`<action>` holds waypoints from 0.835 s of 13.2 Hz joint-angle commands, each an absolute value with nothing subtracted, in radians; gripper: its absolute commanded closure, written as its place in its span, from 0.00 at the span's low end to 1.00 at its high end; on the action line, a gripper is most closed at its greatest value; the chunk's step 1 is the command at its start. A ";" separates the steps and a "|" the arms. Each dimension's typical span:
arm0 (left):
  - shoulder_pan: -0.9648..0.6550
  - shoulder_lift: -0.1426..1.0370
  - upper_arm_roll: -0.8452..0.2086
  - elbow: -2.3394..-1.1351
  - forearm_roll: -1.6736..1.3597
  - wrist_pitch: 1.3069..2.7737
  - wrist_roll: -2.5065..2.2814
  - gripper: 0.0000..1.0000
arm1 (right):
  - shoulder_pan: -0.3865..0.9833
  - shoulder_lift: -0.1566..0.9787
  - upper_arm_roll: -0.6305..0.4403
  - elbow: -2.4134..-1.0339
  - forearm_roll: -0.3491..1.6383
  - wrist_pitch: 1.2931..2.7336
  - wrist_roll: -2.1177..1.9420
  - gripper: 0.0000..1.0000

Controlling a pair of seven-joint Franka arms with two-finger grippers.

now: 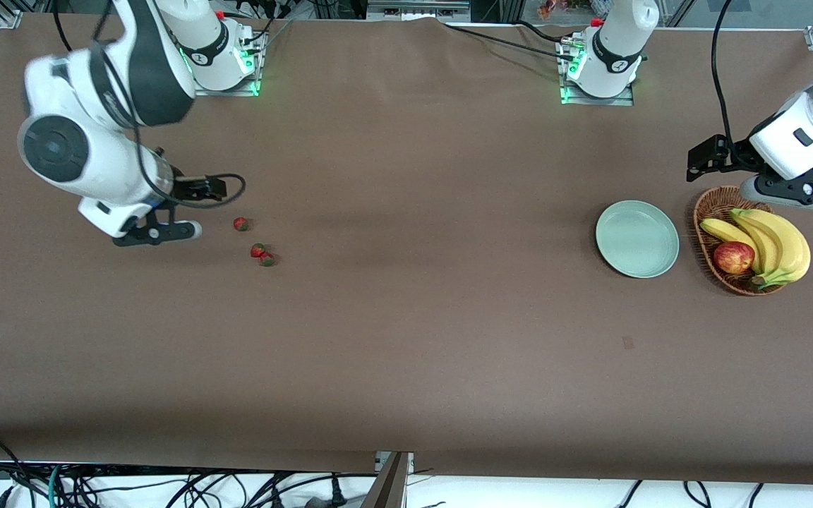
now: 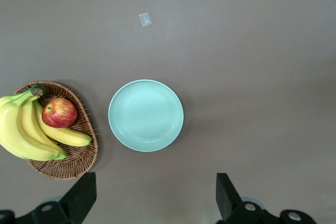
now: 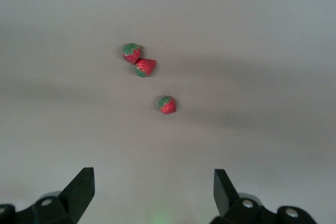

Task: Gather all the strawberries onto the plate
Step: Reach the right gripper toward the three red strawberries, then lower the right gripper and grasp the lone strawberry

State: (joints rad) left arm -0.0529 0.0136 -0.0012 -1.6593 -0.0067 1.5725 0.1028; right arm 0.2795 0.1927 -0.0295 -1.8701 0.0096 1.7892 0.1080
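Three strawberries lie on the brown table toward the right arm's end: one alone (image 1: pixel 241 224) (image 3: pixel 167 105), and two touching each other (image 1: pixel 257 250) (image 1: pixel 267 259) (image 3: pixel 145 66) (image 3: pixel 131 52). My right gripper (image 1: pixel 158 231) (image 3: pixel 152 182) hangs open and empty over bare table beside them. The pale mint plate (image 1: pixel 637 238) (image 2: pixel 146 115) sits empty toward the left arm's end. My left gripper (image 1: pixel 798 190) (image 2: pixel 156 184) is open and empty, over the table at the rim of the wicker basket, close to the plate.
A brown wicker basket (image 1: pixel 704 212) (image 2: pixel 79 163) beside the plate holds a bunch of bananas (image 1: pixel 777 243) (image 2: pixel 23 129) and a red-yellow apple (image 1: pixel 733 257) (image 2: pixel 59 112). A small pale tag (image 1: pixel 627 343) (image 2: pixel 145 19) lies on the table nearer the front camera than the plate.
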 commanded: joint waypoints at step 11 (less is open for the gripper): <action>-0.057 0.020 0.005 -1.634 -0.021 1.569 0.069 0.00 | 0.279 0.296 -0.023 -2.378 0.028 2.523 0.110 0.02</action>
